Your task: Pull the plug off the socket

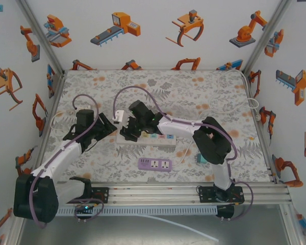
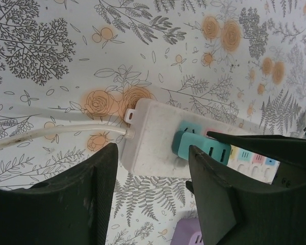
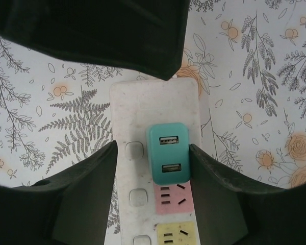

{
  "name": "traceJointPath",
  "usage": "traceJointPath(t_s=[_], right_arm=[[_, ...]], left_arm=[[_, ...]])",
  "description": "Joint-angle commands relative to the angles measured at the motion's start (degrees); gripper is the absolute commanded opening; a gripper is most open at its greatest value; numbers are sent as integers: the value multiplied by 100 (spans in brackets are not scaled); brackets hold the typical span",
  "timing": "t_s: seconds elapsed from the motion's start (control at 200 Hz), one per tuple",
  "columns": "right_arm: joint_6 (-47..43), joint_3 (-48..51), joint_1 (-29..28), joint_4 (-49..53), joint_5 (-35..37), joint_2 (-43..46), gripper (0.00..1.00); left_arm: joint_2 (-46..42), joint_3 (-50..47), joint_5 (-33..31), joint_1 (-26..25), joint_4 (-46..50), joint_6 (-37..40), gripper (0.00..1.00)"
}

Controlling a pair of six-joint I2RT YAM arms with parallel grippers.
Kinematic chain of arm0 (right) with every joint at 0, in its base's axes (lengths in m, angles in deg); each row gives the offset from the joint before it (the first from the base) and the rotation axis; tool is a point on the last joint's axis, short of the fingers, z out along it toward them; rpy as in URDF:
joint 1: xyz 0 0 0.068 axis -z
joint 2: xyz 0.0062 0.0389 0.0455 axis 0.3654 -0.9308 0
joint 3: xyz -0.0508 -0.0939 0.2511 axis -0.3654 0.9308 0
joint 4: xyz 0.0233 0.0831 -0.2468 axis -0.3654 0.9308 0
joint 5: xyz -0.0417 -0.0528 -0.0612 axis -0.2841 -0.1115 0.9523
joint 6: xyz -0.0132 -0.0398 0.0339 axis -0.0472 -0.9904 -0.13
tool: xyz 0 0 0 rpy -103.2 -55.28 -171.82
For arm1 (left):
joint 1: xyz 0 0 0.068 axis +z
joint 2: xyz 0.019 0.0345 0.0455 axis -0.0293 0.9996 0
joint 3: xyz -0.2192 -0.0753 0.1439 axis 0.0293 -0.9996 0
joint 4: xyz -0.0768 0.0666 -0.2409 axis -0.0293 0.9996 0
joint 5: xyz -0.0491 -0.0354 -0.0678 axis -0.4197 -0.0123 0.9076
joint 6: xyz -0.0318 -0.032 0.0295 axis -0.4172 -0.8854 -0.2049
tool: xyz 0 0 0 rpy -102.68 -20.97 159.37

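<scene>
Although straddling the teal plug with the right gripper, jaws spread and not clamped, pulled nothing free so far. Seated fully in the end socket of the white power strip, near the middle of the table. Nearing that strip's cord end with the left gripper, likewise spread, no contact yet. Left, by the look of it: close, brace, pull.
</scene>
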Motion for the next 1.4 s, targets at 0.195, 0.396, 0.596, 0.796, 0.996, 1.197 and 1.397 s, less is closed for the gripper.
traceJointPath(t_s=[0.195, 0.396, 0.596, 0.796, 0.996, 1.197, 1.397], right_arm=[[-194, -224, 43, -300, -236, -196, 38], [-241, -200, 42, -344, -324, -168, 29], [-243, -149, 43, -411, -403, -121, 26], [-235, -138, 43, -482, -522, -94, 25], [-209, -97, 43, -581, -538, -19, 24], [-218, -24, 43, -708, -457, 72, 22], [-199, 27, 41, -790, -424, 176, 21]], left_arm=[[526, -2, 428, 31, -312, 88, 48], [872, -29, 656, 5, -488, 68, 47], [1056, -42, 774, -17, -552, 131, 45], [1256, -69, 602, -99, -475, 242, 43], [1364, -57, 561, -214, -376, 324, 42], [1306, -104, 35, -384, 118, 413, 42], [1364, -129, -246, -461, 233, 387, 42]])
